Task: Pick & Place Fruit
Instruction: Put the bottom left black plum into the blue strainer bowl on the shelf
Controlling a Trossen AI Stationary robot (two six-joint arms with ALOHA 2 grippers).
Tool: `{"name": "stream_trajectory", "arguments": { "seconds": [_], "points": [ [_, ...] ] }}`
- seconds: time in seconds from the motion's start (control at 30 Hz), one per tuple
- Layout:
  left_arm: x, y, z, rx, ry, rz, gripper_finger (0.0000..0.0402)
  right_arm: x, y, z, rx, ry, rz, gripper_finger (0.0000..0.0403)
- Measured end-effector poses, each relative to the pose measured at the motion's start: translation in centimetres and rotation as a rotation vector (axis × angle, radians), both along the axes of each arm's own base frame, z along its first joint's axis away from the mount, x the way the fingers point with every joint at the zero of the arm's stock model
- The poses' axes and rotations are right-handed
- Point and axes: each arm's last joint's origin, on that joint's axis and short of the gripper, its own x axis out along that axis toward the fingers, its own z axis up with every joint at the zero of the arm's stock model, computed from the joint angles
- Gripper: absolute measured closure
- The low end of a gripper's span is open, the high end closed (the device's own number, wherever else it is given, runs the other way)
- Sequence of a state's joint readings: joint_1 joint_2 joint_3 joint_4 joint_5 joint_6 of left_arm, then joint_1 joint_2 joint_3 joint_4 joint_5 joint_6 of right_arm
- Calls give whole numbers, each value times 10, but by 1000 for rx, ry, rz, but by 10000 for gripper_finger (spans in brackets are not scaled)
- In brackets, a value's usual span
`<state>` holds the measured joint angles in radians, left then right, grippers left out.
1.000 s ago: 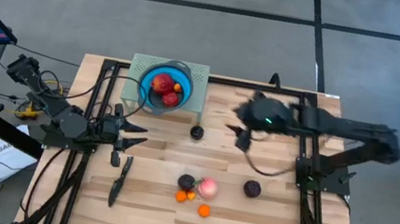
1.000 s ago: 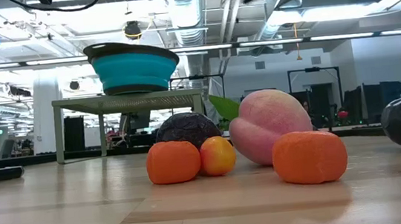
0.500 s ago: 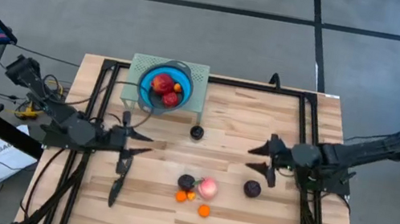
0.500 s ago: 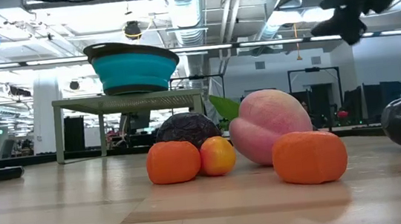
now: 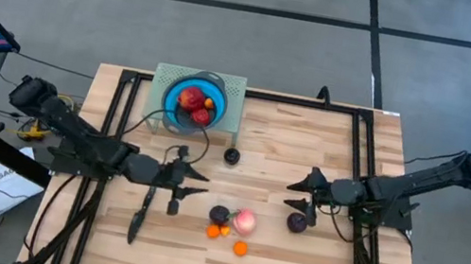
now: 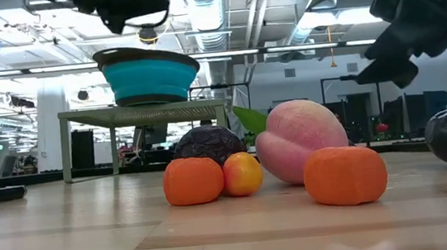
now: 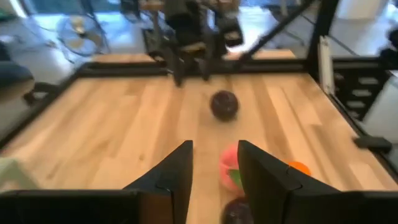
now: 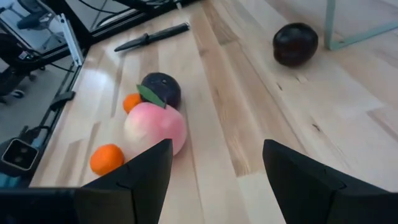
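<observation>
I am holding my right gripper (image 5: 298, 198) well above the pale wooden counter (image 5: 310, 145), its fingers spread and pinching nothing. A dark purple round fruit (image 5: 297, 223) is lying just beside it, untouched. Farther ahead of it, the pink round fruit (image 8: 155, 127) with a green leaf, another dark purple fruit (image 8: 161, 89) and small orange fruits (image 8: 107, 158) are sitting clustered together. My left gripper (image 5: 189, 185) is reaching toward that cluster from the opposite side, fingers parted and empty, the long black knife (image 5: 143, 211) lying beside it. Red fruit is resting in the blue bowl (image 5: 193, 103), well apart.
</observation>
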<state>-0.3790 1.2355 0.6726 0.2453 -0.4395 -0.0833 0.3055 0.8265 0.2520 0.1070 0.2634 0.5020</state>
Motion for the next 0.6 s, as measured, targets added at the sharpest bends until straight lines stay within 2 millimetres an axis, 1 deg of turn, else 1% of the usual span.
{"name": "stream_trajectory", "arguments": {
  "seconds": [0.13, 0.23, 0.37, 0.6],
  "points": [
    [16, 4, -3, 15, 129, -26, 244, 9, 0, -4, 2, -9, -15, 158],
    [26, 8, -6, 2, 172, -47, 215, 15, 2, -8, 0, -13, -15, 158],
    [34, 13, -15, -24, 218, -94, 175, 24, 4, -16, -2, -6, -15, 158],
    [42, 18, -30, -19, 271, -76, 118, 38, 8, -31, 20, -8, -26, 158]
  ]
}}
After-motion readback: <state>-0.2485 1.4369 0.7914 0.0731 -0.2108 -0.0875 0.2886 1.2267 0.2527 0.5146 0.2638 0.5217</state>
